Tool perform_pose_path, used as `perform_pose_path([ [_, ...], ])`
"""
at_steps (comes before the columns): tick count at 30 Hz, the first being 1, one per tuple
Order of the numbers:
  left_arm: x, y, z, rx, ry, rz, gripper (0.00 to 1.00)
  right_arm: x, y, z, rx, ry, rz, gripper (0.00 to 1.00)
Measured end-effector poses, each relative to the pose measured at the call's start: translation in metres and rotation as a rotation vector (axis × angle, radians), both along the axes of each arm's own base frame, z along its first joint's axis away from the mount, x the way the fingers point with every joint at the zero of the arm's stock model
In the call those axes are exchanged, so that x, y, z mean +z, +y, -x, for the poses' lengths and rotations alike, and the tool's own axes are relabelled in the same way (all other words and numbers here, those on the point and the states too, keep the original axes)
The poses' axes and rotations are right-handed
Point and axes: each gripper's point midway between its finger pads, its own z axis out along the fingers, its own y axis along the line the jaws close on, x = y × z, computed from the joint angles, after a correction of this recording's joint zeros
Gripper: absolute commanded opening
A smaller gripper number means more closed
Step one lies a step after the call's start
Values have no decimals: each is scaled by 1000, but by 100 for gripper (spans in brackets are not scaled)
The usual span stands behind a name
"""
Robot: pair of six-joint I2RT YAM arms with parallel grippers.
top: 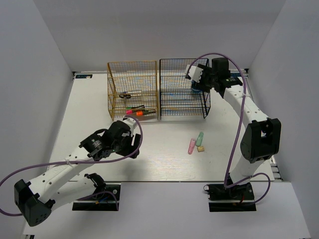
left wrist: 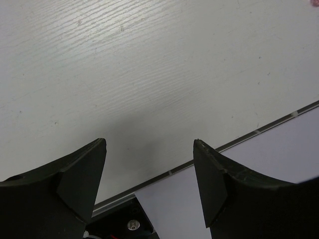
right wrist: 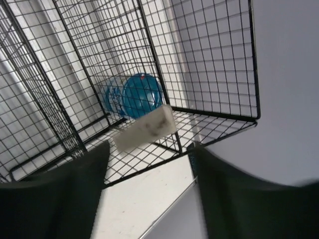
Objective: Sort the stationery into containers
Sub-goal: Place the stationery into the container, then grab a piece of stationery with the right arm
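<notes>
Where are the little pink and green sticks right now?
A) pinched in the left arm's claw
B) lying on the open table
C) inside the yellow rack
B: the pink stick and green stick lie side by side on the table, in front of the black rack.

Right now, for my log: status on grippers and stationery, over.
Left gripper open, empty. Right gripper open at black rack, pale block loose ahead, blue jar inside. Pastel sticks on table. Nothing blocking.

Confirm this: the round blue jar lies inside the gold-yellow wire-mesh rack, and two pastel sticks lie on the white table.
Wrong rack: the right wrist view shows the round blue jar inside the black wire-mesh rack. Two pastel sticks do lie on the white table.
</notes>
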Motion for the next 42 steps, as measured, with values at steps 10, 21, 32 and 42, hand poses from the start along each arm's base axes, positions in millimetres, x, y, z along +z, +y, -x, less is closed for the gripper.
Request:
perform_pose_path([
  [10,0,0,0,-1,0,0,81,-10,7,13,-26,99,-95,0],
  [21,5,0,1,-2,-17,17,81,-22,19,204,318,506,-266,0],
  [32,0,2,5,-8,-13,25,81,-129,-3,296,-139,1081,-275,68],
  [42,-3,-3,5,-7,5,36,81,-175,-26,326,268,800,-27,62],
])
